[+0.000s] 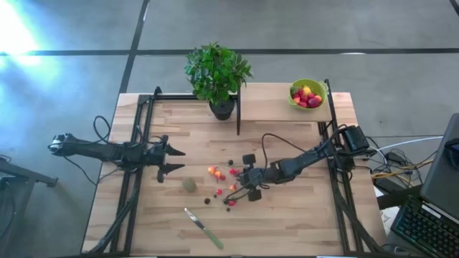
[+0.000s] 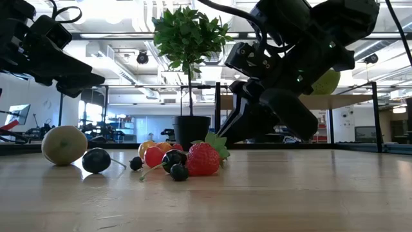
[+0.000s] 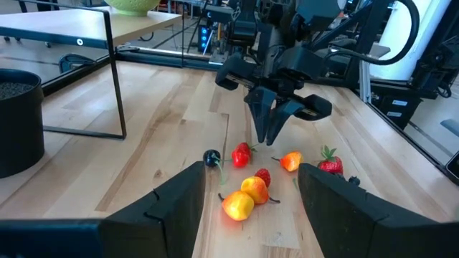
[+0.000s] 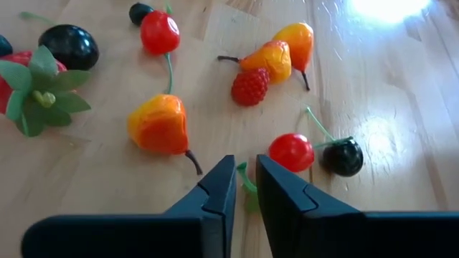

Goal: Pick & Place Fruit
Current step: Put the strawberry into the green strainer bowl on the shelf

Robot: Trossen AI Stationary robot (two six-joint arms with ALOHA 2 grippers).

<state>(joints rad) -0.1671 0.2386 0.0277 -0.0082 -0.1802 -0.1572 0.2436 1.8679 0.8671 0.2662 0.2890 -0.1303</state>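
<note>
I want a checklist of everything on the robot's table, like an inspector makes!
Surface: pale wooden table, black frame rails.
Job's things: small toy fruit scattered mid-table; dull-green ball beside them; more fruit in the lime-green bowl on a raised shelf.
Clutter: potted plant; green-handled knife.
Grippers: right gripper low over the fruit, fingers nearly closed around a green stem; left gripper open, waiting at the left.
Cables: black cable looping along the right arm.
Surroundings: grey floor, keyboard at right.

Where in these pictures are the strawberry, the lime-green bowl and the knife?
strawberry [image 2: 202,160]: low view, on its red body.
lime-green bowl [image 1: 320,88]: high view, on its right rim.
knife [image 1: 211,236]: high view, on its green handle.
</note>
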